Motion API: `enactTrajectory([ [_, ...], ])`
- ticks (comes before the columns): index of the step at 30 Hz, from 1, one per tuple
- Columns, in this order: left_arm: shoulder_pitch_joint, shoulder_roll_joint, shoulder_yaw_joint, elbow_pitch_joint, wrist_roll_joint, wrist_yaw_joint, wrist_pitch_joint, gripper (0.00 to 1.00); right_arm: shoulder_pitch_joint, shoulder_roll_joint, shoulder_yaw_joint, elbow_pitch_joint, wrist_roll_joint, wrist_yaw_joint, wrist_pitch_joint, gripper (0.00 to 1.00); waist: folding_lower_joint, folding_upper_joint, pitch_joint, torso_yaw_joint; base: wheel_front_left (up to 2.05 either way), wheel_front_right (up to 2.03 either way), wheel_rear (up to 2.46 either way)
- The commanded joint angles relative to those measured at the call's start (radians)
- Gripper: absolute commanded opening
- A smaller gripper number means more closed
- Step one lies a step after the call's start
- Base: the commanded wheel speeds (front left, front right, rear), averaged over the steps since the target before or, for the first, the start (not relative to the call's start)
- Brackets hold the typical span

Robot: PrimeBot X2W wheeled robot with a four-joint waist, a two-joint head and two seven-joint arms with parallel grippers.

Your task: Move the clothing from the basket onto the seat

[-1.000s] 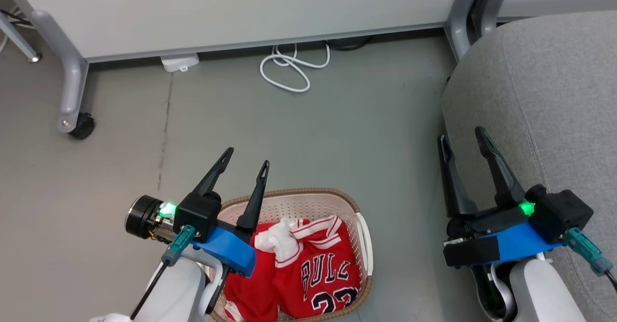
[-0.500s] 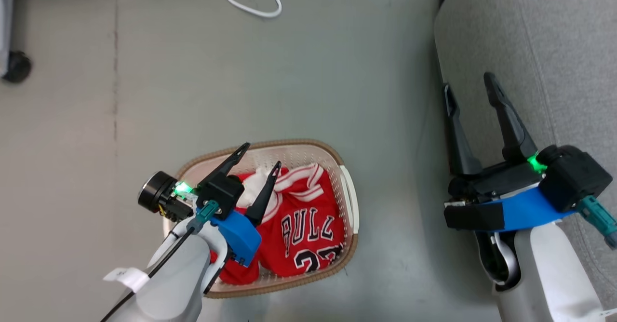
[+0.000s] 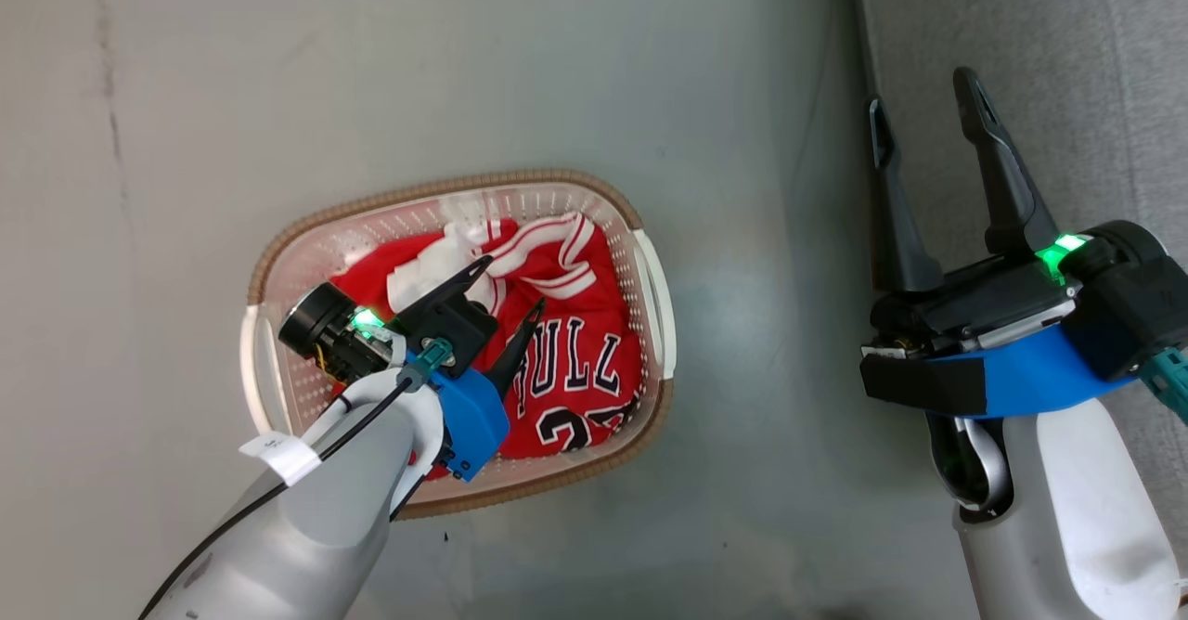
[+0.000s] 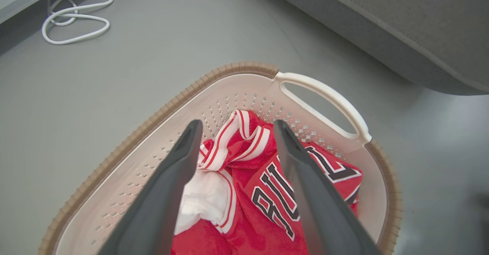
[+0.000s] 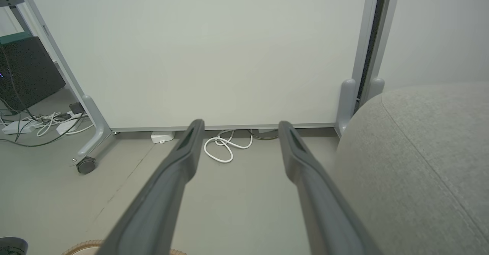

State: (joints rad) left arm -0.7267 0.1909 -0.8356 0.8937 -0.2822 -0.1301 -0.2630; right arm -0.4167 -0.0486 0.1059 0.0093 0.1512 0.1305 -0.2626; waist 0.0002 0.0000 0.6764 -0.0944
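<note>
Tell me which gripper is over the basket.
The left gripper, open above the red clothing in the basket; the right gripper is by the seat.

The left tool point(image 3: 511, 282) and its pale forearm point(image 3: 325, 509) cover the near left part of the clothing point(image 3: 575, 360) and of the basket point(image 3: 278, 258). The jersey's lettering reads only in part, its first letter behind the tool. Whether the tool touches the cloth cannot be told. The seat point(image 3: 1067, 45) is cut off by the head view's top and right edges. In the left wrist view the basket's near end runs off the bottom edge.
</note>
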Motion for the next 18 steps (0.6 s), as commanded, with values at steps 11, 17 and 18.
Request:
enactTrajectory([
  [11, -0.14, 0.003, -0.157, 0.192, -0.063, -0.001, -0.003, 1.0, -0.054, -0.003, -0.003, -0.041, -0.024, 0.0, -0.003, 1.0, -0.0002, 0.0, 0.153, 0.005, 0.0, 0.0, 0.0],
  [17, -0.213, 0.0, -0.202, 0.289, -0.069, -0.001, -0.003, 1.0, -0.06, -0.003, -0.007, -0.061, -0.026, 0.0, -0.003, 1.0, -0.0002, 0.0, 0.209, 0.002, 0.0, 0.0, 0.0],
  [18, -0.224, -0.001, -0.207, 0.309, -0.067, -0.001, -0.002, 1.0, -0.061, -0.003, -0.009, -0.064, -0.027, 0.0, -0.003, 1.0, -0.0002, 0.0, 0.215, 0.002, 0.0, 0.0, 0.0],
])
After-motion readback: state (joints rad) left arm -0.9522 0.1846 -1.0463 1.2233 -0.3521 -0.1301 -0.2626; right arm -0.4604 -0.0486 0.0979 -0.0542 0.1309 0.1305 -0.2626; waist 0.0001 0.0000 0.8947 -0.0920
